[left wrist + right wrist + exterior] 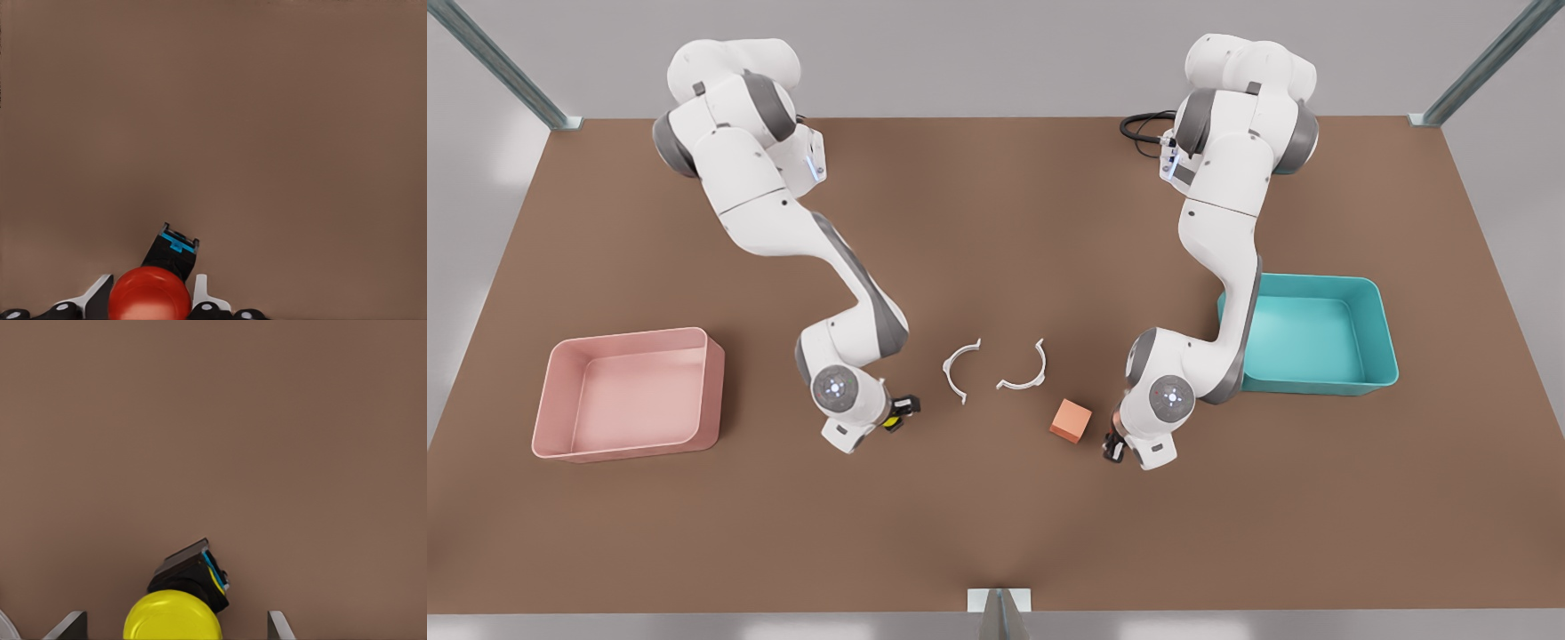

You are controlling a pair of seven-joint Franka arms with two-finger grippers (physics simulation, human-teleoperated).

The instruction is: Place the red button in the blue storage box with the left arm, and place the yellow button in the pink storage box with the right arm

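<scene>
The red button (150,297) sits on its black base between the fingers (200,292) of my left gripper (151,288), which press against both sides of the cap. In the front view this left gripper (1112,444) is low over the table, beside the blue storage box (1383,342) on the front view's right. The yellow button (173,617) lies between the spread fingers (279,623) of my right gripper (175,620), with a gap on each side. That right gripper (899,414) is down at the table, to the right of the pink storage box (716,391).
A peach-orange cube (1071,420) stands just beside the left gripper. Two white curved clips (960,367) (1027,372) lie at the table's middle between the arms. A black cable (1143,129) lies at the far edge. Both boxes have nothing in them.
</scene>
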